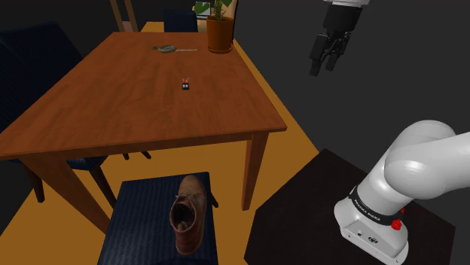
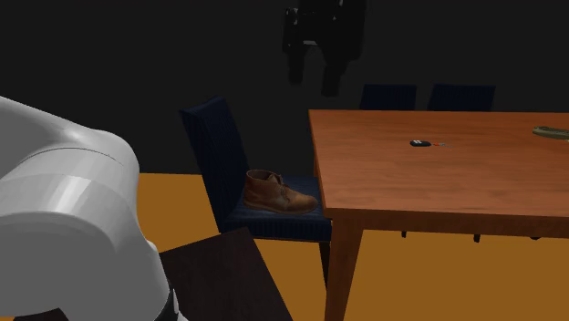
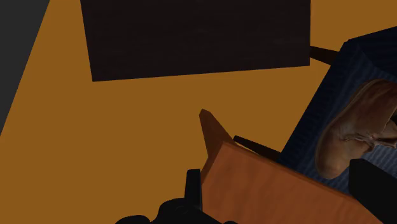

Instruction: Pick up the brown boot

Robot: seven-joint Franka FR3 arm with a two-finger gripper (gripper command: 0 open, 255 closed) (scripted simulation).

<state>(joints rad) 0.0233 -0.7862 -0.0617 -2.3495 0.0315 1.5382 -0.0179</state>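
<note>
A chair (image 1: 139,222) bears the brown boot (image 1: 188,214); table (image 1: 128,105), a plant (image 1: 220,30).

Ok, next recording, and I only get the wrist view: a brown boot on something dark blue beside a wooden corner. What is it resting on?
Observer: The seat of a dark blue chair, where the brown leather ankle boot stands upright on its sole.
Operator: And where is the pincer?
Observer: The black pincer hangs high near the corner of the reddish-brown wooden table, well above the boot.
Operator: Anything on the tabletop?
Observer: A small black key fob near its middle.
</note>
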